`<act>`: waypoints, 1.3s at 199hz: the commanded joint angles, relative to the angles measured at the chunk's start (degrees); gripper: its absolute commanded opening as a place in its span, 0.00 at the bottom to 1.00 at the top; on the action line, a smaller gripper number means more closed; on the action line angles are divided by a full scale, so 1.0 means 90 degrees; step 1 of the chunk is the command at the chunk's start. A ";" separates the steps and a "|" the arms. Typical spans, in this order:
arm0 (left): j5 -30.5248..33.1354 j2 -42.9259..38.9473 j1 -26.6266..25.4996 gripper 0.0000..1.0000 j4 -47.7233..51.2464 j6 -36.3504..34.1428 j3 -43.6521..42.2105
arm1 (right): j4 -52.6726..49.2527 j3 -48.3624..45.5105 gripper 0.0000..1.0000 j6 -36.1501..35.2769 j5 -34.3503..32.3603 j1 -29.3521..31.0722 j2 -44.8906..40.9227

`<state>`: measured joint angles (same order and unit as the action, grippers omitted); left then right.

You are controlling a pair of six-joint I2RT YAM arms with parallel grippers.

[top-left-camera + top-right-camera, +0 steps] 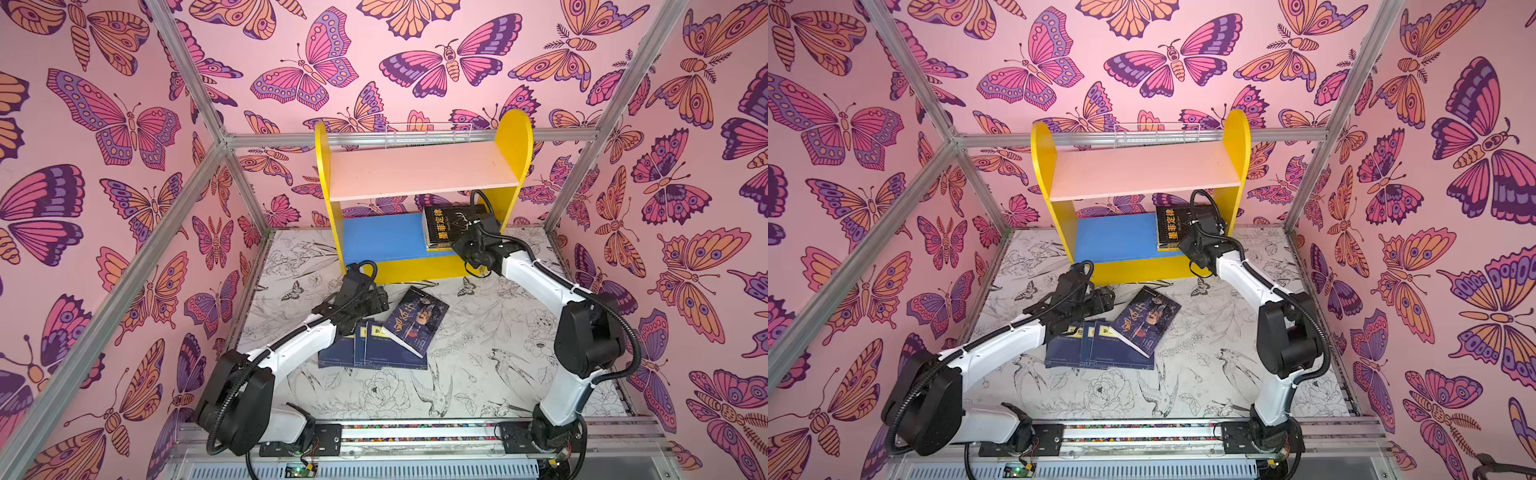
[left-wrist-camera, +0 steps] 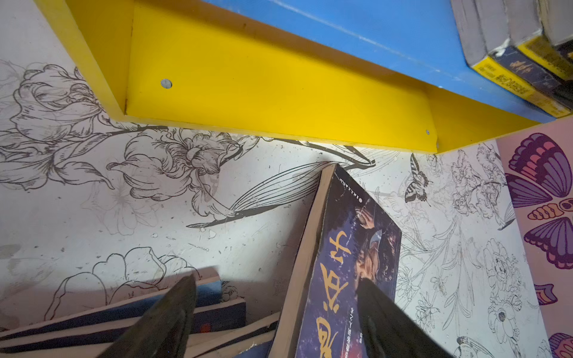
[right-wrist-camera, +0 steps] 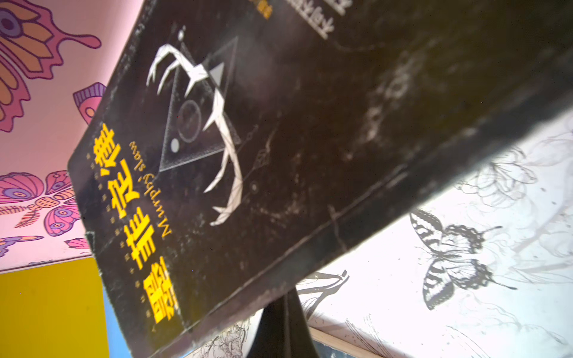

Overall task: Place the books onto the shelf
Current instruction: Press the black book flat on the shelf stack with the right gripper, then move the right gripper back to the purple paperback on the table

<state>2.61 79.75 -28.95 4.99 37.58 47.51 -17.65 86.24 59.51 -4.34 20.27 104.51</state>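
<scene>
The shelf (image 1: 419, 174) (image 1: 1142, 170) stands at the back, with yellow sides, a pink upper board and a blue lower board (image 2: 372, 28). Several books (image 2: 521, 68) lie stacked at the right end of the blue board. The topmost is a black book with yellow characters (image 1: 440, 228) (image 1: 1169, 228) (image 3: 248, 155). My right gripper (image 1: 457, 245) (image 3: 286, 297) is shut, its joined tips against that book's edge. On the table a dark portrait book (image 1: 415, 320) (image 2: 350, 248) leans on navy books (image 1: 374, 349) (image 2: 217, 316). My left gripper (image 1: 374, 299) (image 2: 277, 279) hangs open over them, one finger above the portrait cover.
A white wire rack (image 1: 419, 133) sits behind the shelf's upper board. Aluminium frame posts (image 1: 582, 166) and butterfly-patterned walls close in the back and sides. The floral table surface (image 1: 478, 353) stretches right of the loose books.
</scene>
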 commanded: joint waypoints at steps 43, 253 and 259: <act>0.0052 0.0084 -0.0026 0.83 0.0156 -0.0044 -0.0073 | 0.0002 0.0327 0.00 -0.0101 0.0170 -0.0036 0.0166; -0.0990 0.1207 -0.0093 0.83 0.0369 -0.0931 0.0703 | 0.0062 -0.2964 0.50 -0.2314 0.4118 0.0022 -0.1370; -0.0998 0.1325 -0.0120 0.83 0.0372 -0.0986 0.0756 | -0.0155 -0.3049 0.50 -0.2529 0.4436 0.0060 -0.1229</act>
<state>-3.95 88.27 -29.21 6.39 31.79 52.01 -14.44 63.29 47.57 18.70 18.98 90.70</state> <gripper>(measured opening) 0.829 0.496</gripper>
